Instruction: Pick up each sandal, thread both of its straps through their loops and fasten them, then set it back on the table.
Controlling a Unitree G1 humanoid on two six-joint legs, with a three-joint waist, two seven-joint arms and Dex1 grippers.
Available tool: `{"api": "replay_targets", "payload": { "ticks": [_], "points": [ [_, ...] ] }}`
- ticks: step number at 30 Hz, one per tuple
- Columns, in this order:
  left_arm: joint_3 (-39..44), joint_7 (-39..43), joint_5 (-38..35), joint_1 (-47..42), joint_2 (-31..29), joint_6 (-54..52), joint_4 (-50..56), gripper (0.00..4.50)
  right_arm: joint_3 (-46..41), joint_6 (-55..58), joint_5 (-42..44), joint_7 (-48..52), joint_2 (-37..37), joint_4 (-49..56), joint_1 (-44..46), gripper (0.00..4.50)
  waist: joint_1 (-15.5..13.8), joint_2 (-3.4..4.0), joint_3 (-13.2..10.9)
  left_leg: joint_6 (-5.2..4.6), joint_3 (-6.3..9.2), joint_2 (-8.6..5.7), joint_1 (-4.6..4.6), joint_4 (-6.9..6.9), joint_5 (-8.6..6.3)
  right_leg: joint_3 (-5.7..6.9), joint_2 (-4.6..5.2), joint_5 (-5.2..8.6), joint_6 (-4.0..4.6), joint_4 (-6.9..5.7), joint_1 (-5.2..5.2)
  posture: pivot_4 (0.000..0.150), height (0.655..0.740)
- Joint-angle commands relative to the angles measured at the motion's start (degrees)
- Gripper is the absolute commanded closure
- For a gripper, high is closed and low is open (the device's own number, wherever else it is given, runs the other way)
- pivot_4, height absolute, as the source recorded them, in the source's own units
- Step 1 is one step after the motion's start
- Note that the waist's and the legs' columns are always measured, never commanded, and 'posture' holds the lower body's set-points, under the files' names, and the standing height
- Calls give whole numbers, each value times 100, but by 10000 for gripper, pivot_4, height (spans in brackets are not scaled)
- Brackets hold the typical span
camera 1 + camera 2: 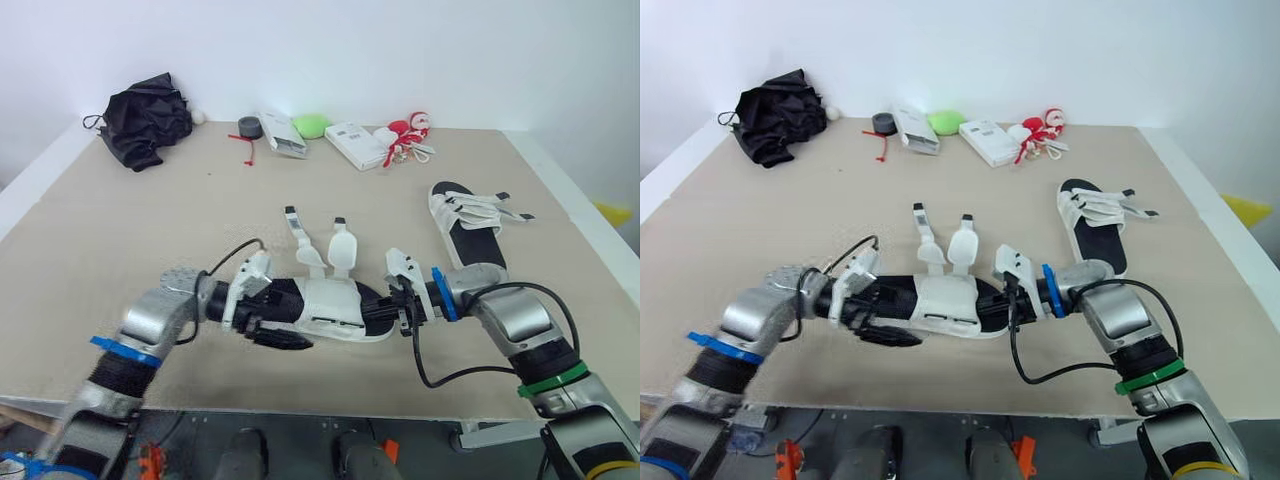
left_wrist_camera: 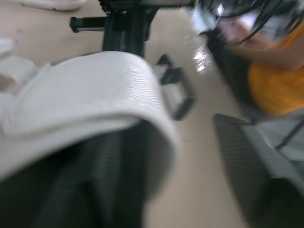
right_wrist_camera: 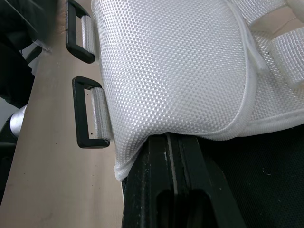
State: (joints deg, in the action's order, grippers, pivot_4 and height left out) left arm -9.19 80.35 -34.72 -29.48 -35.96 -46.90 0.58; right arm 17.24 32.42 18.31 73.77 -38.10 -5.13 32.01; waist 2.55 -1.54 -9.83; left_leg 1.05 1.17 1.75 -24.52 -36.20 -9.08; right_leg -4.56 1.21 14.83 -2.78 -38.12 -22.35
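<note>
One broad beige worktop (image 1: 120, 250) carries everything. Both arms bend inward at the elbow, forearms nearly level and pointing at each other, and they meet at the held sandal (image 1: 335, 300), which lies lengthwise between them over the near part of the worktop. The left end effector (image 1: 275, 322) is at the sandal's left end, open, with one black finger under the sole. The right end effector (image 1: 400, 305) meets the sandal's right end. In the right wrist view it sits beneath a white mesh flap, and it is pressed together.

Far beyond the held sandal and to its left lies a crumpled black bundle (image 1: 145, 125). The second sandal (image 1: 470, 225) rests flat beyond the held sandal and to its right, well apart from it. Its straps splay to the side.

Two straps (image 1: 343, 250) of the held sandal stand up loose, unfastened. Far beyond it lie two white boxes (image 1: 355, 145), a red and white bundle (image 1: 408, 135), a green lump (image 1: 311, 125) and a dark tape roll (image 1: 249, 126). Two black loops (image 3: 85, 114) hang at the flap's edge, unthreaded.
</note>
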Motion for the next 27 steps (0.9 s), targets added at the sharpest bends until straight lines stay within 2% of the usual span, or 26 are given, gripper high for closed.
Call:
{"api": "replay_targets", "payload": {
  "ticks": [1, 5, 9, 14, 27],
  "points": [
    [771, -350, -673, -251, -139, -897, -208, 531, 235, 183, -304, -81, -42, -436, -194, 45000, 0, -3, -1, 0, 2, 0, 2, -1, 0, 2, 1, 0, 1, 2, -2, 1500, 7380],
    [1170, -711, -921, -500, -208, -1471, -591, 531, 239, 183, -295, -82, -10, -422, -210, 45000, -1, -11, -2, 2, 3, -1, 7, -1, -1, 12, 8, 1, 5, 4, 0, 1500, 7380],
    [1587, -1911, -819, -1063, 348, -2021, -1675, 531, 228, 197, -285, -77, 4, -382, -230, 45000, -8, -24, 5, 2, 6, -4, 8, -1, -1, 19, 13, 1, 5, 4, 4, 1500, 7380],
    [1950, -3203, -468, -1616, 1182, -1881, -3093, 531, 214, 184, -302, -101, 42, -403, -226, 45000, -7, -45, 15, 3, 4, -5, 10, 4, -2, 22, 12, -2, 1, 6, 9, 1500, 7380],
    [2880, -4445, -301, -3205, 2241, -1038, -5959, 531, 203, 209, -301, -184, 186, -365, -201, 45000, 5, -65, 15, 16, 8, -11, 10, 35, 3, 24, 8, -19, -20, 6, 12, 1500, 7380]
  ]
}}
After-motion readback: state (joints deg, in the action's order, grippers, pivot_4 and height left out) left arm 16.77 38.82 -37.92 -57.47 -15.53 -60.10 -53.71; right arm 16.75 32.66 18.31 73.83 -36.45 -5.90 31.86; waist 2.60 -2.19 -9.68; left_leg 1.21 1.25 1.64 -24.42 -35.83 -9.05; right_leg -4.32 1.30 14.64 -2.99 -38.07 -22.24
